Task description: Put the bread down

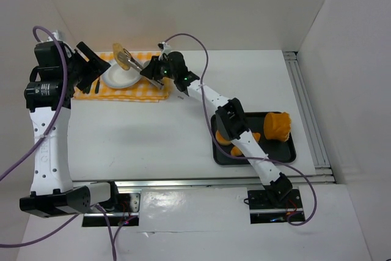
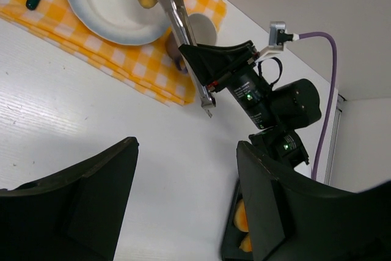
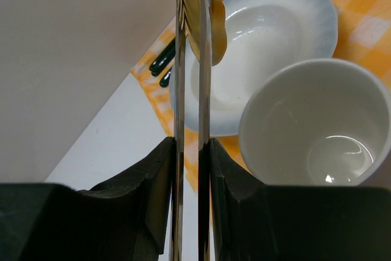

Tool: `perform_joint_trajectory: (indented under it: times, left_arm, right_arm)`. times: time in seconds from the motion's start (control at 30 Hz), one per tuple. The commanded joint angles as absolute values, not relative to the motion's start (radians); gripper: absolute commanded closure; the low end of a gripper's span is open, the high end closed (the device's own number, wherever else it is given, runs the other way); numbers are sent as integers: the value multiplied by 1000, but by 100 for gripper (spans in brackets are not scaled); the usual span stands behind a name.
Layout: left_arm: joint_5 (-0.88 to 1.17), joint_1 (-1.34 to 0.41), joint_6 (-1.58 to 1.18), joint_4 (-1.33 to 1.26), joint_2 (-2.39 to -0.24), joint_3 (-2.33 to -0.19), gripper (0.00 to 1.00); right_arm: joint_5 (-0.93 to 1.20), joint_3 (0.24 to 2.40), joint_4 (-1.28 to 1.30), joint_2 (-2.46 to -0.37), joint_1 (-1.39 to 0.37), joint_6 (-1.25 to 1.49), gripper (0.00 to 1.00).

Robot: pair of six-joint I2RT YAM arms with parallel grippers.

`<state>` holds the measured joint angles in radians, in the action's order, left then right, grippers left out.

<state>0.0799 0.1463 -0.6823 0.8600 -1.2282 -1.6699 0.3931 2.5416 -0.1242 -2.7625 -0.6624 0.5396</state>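
The right gripper (image 3: 190,151) was clenched on the handles of a pair of metal tongs (image 3: 189,59), and the bread (image 3: 211,22) was pinched between the tongs' tips, hanging over the white plate (image 3: 275,4) on the checked cloth (image 1: 146,93) (a white cup (image 3: 317,126) stood just beside the plate). The left gripper (image 2: 186,163) hung near, its jaws spread with nothing in them. The roll looked light and probably soft, and most of it showed; I judged it best gripped gently across its middle, since a smooth crust could slip from hard steel tips
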Motion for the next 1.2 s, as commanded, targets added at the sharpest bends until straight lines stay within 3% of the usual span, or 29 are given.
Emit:
perform_joint_trajectory:
  times: [0.0,0.1,0.13,0.27,0.6,0.87,1.03,1.17]
  left_arm:
    - [104,152,-660,822,-1227,-1657,22]
    - [114,152,-650,822,-1236,-1657,22]
    - [114,152,-650,822,-1236,-1648,22]
    - [147,152,-650,813,-1236,-1647,22]
    - [184,152,-650,795,-1226,-1647,22]
    - [216,152,-609,795,-1195,-1678,22]
    - [261,152,-589,769,-1166,-1629,22]
    - [331,53,-503,730,-1192,-1556,22]
  right_arm:
    - [374,2597,-242,-2786,-681,545,86]
    - [374,2597,-242,-2786,-681,545,77]
    - [383,2588,-242,-2786,-681,545,62]
    - [394,2588,-232,-2760,-681,535,42]
    - [403,2511,-193,-2613,-681,525,39]
    - [358,2255,1,-2222,-681,453,43]
    - [273,1822,150,-1897,-631,433,45]
    - [146,1461,218,-1482,-557,433,46]
